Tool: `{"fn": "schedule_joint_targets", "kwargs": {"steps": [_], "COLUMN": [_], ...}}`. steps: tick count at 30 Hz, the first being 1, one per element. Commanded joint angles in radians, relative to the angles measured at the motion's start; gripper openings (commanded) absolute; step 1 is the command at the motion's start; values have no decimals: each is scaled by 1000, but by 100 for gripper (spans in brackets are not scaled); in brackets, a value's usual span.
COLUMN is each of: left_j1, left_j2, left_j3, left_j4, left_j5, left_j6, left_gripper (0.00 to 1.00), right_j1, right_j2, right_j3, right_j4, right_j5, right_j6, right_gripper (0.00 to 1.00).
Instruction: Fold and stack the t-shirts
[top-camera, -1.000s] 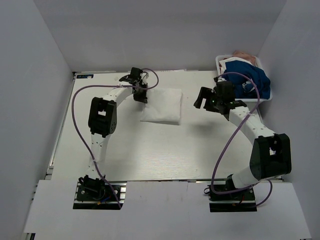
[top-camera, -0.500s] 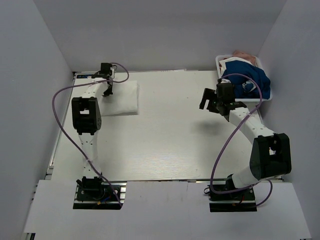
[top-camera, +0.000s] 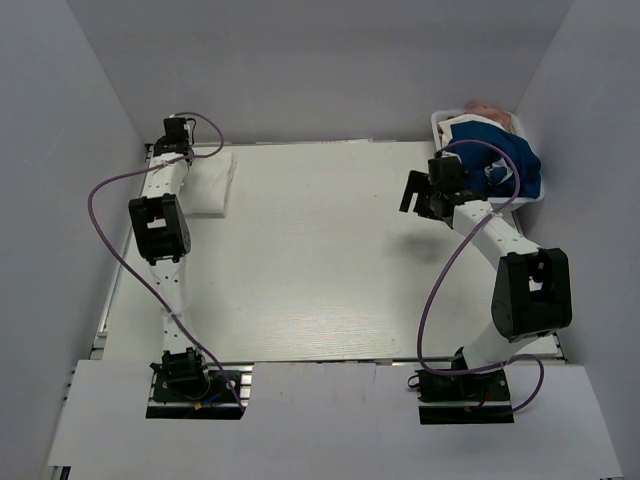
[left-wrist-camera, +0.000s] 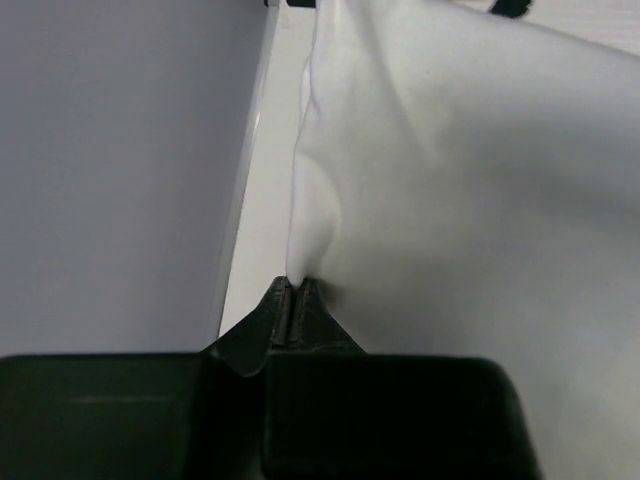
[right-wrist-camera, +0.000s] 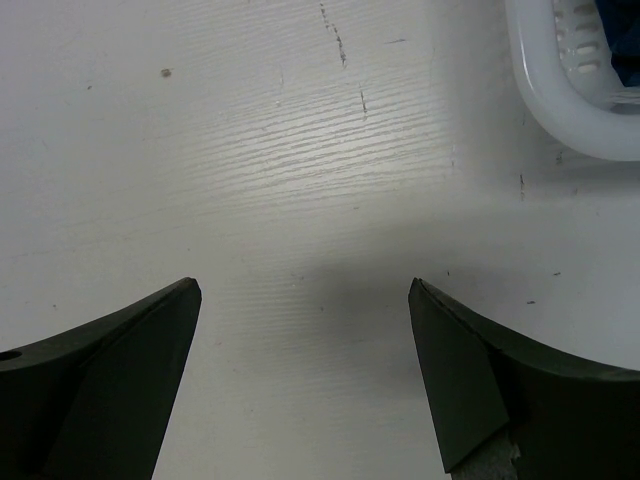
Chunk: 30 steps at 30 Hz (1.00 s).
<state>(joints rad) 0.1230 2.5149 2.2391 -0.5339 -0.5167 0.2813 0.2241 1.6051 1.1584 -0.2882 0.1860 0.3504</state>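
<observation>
white t-shirt (top-camera: 212, 185) | soft creased edge is pinched by tightly closed left gripper (left-wrist-camera: 294, 296) | right gripper (right-wrist-camera: 303, 290) is spread wide, nothing held

Shows one white t-shirt (top-camera: 210, 185) folded into a compact rectangle, flat at the far-left corner of the worktop (top-camera: 320, 260), its edge pinched in the left tool (left-wrist-camera: 295, 288), and a royal blue t-shirt (top-camera: 512, 165) crumpled in the basket (right-wrist-camera: 548, 100) at far right.

Top camera looks down on the whole table (top-camera: 330, 270) from behind; both wrist cameras face close patches of it
</observation>
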Motion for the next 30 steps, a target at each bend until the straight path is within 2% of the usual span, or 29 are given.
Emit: {"fn": "schedule_joint_targets", "kwargs": {"steps": [1, 8, 9, 12, 13, 14, 15, 16, 19, 22, 23, 25, 26, 27, 28, 29, 30], "left_j1": [24, 53, 53, 53, 53, 53, 53, 53, 34, 23, 23, 14, 3, -8, -19, -40, -49], "left_j2": [-1, 9, 9, -31, -50, -59, -73, -105, -174, -290, -324, -457, -520, -671, -758, -845, -926], "left_j3": [88, 111, 111, 65, 65, 65, 65, 65, 65, 56, 42, -24, -180, -288, -414, -681, -802], "left_j4": [89, 135, 126, 140, 140, 129, 112, 86, 20, -111, -156, -247, -247, -176, -100, -13, 73], "left_j5": [-22, -49, -49, -69, -69, -69, -69, -69, -36, 71, 189, 304, 404, 449, 498, 576, 614], "left_j6": [30, 42, 42, 33, 21, 21, 7, -20, -98, -189, -276, -384, -486, -528, -556, -618, -645], "left_gripper": [0, 0, 6, 31, 43, 59, 84, 99, 100, 100, 100, 100, 100, 100, 100, 100, 100], "right_j1": [-5, -2, -2, -2, 0, 0, 1, -3, 0, -2, -2, -2, -2, -3, -2, -2, -2], "right_j2": [1, 0, 1, 3, 3, -8, -14, -36, -76, -129, -140, -180, -201, -220, -231, -255, -281], "right_j3": [40, 47, 47, 63, 67, 67, 61, 52, 34, -6, -17, -60, -89, -115, -126, -152, -181], "right_j4": [-17, -17, -17, -26, -29, -29, -26, -17, -2, 26, 35, 46, 53, 55, 58, 58, 63], "right_j5": [12, -6, -11, -16, -14, -19, -25, -43, -51, -95, -106, -146, -169, -175, -175, -228, -240], "right_j6": [-10, -5, -5, -11, -11, -11, -14, -16, -17, -21, -22, -21, -18, -4, -2, 7, 10], "right_gripper": [90, 90, 90, 90, 90, 90, 90, 90, 90, 90, 90, 90, 90, 90, 90, 90, 90]}}
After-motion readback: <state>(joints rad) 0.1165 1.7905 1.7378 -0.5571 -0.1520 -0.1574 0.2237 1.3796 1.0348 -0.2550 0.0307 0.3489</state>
